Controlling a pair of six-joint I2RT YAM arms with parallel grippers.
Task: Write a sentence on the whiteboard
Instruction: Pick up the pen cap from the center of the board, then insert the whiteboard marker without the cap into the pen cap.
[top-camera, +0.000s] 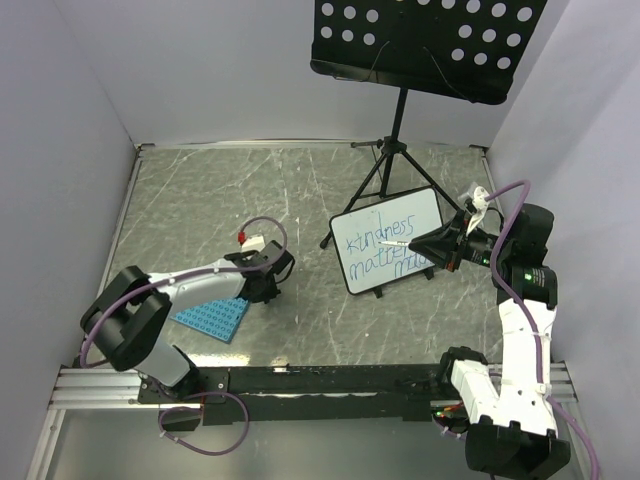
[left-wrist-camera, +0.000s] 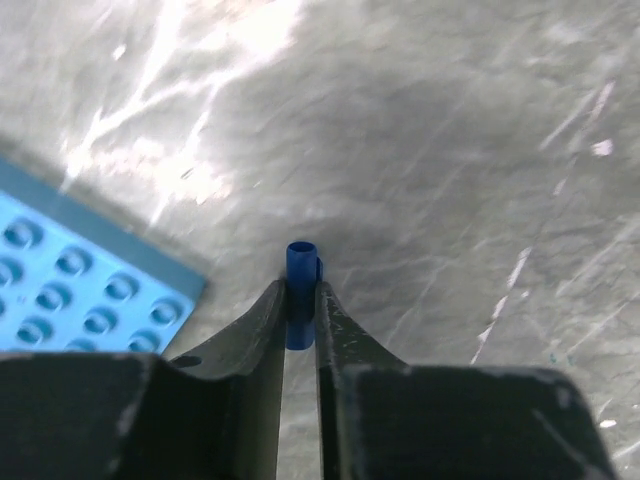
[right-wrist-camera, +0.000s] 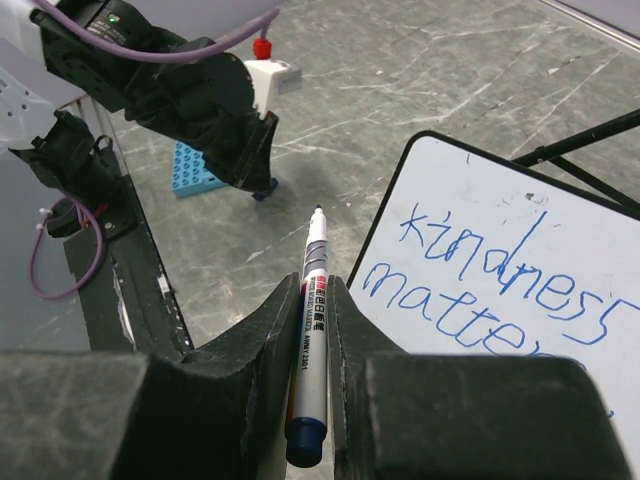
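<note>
Left fingers (left-wrist-camera: 262, 335) clamp blue tubular cap (left-wrist-camera: 300, 265); right fingers (right-wrist-camera: 268, 345) clamp slim white marker (right-wrist-camera: 315, 270); glossy round-cornered whiteboard (right-wrist-camera: 470, 180), blue handwritten sentence (right-wrist-camera: 470, 237).

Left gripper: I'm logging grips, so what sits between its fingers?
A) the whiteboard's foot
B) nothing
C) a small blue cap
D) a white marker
C: in the left wrist view, the fingers of the left gripper sit against both sides of a small blue cap.
</note>
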